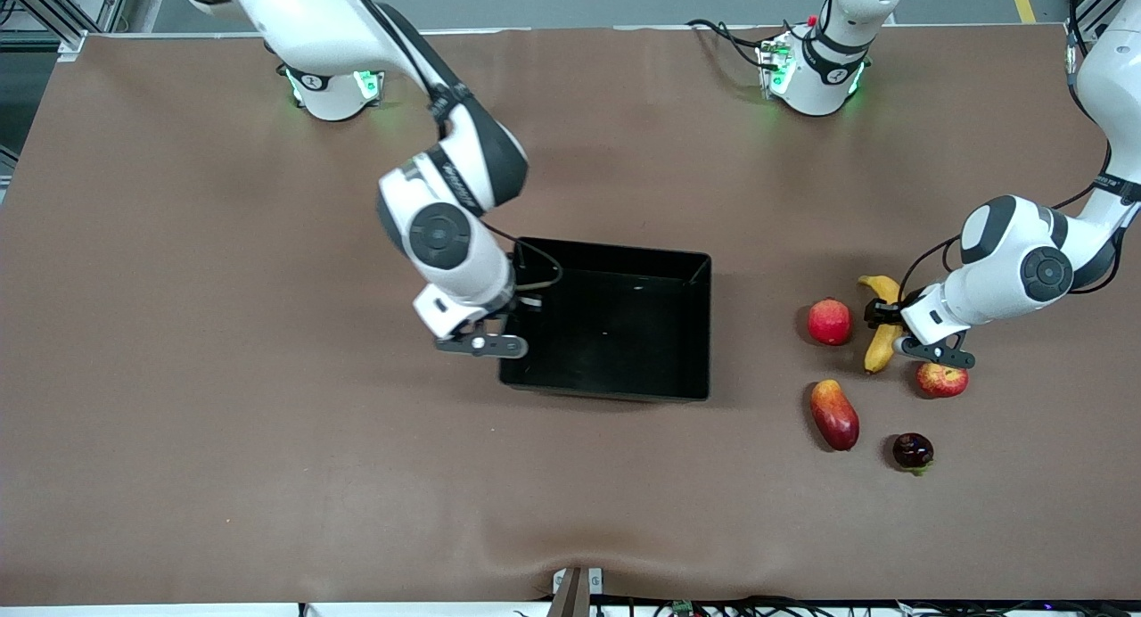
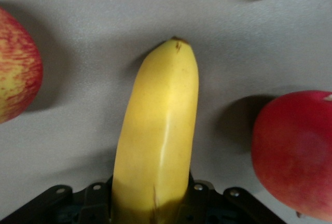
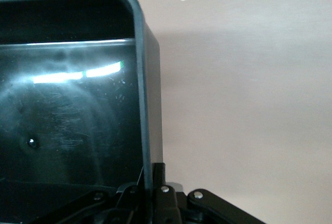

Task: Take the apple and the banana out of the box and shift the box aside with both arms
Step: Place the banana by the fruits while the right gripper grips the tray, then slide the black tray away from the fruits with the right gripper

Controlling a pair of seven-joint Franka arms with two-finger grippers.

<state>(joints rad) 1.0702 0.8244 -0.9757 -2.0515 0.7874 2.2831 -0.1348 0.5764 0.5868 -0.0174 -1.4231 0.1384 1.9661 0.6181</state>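
The yellow banana (image 1: 879, 354) lies on the table among other fruit at the left arm's end. My left gripper (image 1: 894, 327) is down on it. In the left wrist view the gripper (image 2: 150, 198) sits astride the banana (image 2: 158, 125), its jaws opening. The small red-and-yellow apple (image 1: 941, 380) (image 2: 13, 66) rests beside the banana, nearer the front camera. The black box (image 1: 695, 332) stands mid-table with nothing in it. My right gripper (image 1: 514, 307) (image 3: 154, 182) is shut on the box's wall (image 3: 150, 79) at the end toward the right arm.
A plain red fruit (image 1: 830, 321) (image 2: 295, 151) sits beside the banana toward the box. An oblong red-yellow mango (image 1: 834, 415) and a dark round fruit (image 1: 913, 450) lie nearer the front camera.
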